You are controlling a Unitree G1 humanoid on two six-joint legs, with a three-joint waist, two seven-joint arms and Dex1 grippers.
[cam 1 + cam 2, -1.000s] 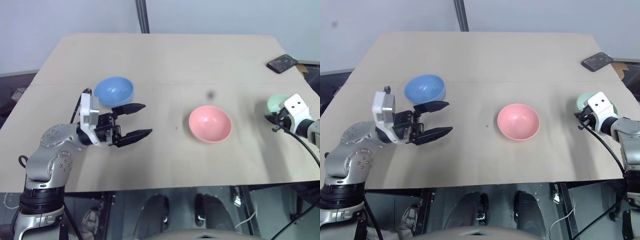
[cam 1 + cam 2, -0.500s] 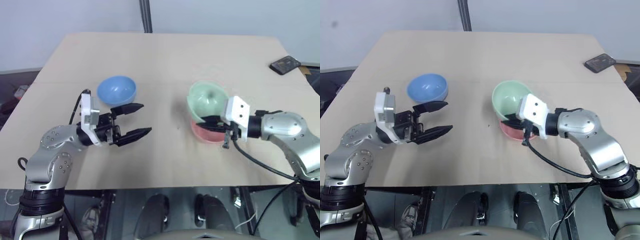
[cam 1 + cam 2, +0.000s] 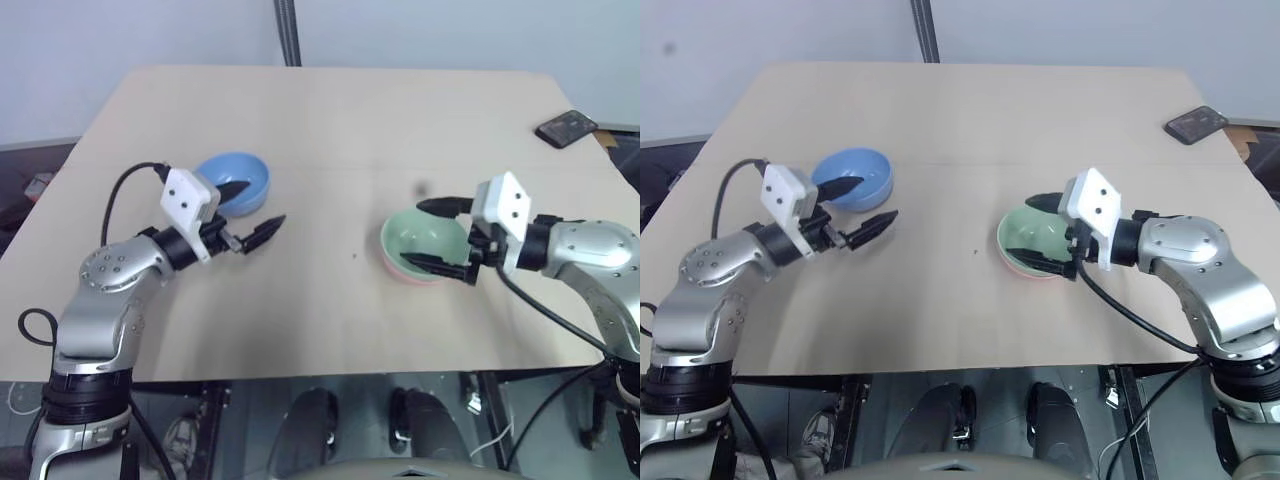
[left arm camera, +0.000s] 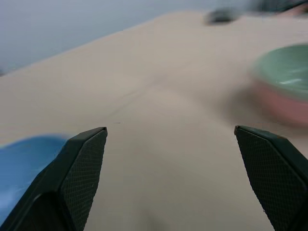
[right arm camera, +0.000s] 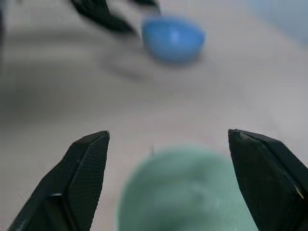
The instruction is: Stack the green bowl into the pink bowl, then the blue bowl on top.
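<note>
Left eye view, green bowl (image 3: 421, 237) nested in pink bowl (image 3: 410, 269), blue bowl (image 3: 238, 181) empty, both grippers (image 3: 443, 236) (image 3: 250, 209) spread wide.

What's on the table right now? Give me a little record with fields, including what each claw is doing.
green bowl: nested in the pink bowl, near the table's middle
blue bowl: on the table, apart from the stack
left claw: open, one finger over the blue bowl's rim, holding nothing
right claw: open, fingers either side of the green bowl
phone: far corner on the robot's right
table: tan, flat
task state: green stacked, blue not yet
</note>
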